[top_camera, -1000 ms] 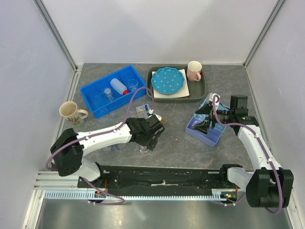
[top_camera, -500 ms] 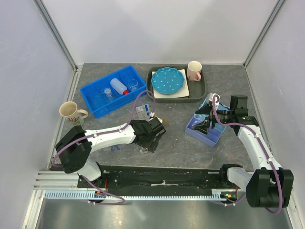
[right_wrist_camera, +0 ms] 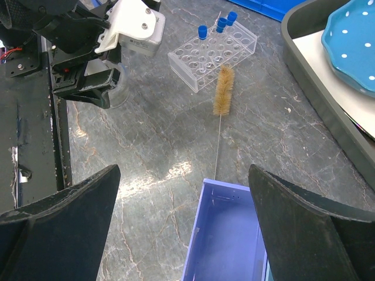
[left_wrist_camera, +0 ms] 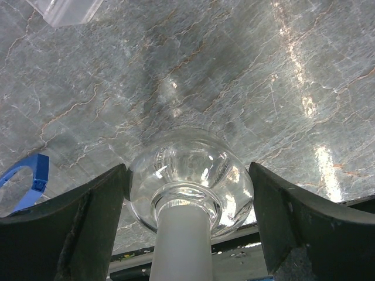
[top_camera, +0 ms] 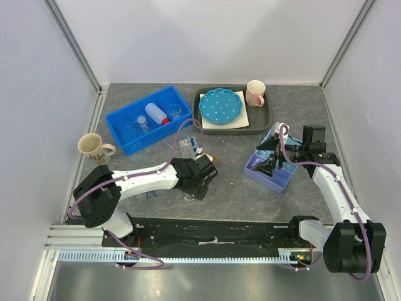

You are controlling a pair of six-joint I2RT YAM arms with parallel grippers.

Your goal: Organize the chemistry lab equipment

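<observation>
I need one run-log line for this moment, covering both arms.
left gripper: open, straddling flask, contact unclear | right gripper: open, empty, above purple bin

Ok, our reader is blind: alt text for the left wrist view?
A round glass flask, neck toward the camera, sits between the open left gripper's dark fingers on a grey marbled table. A blue glasses frame shows at the left edge.
</observation>
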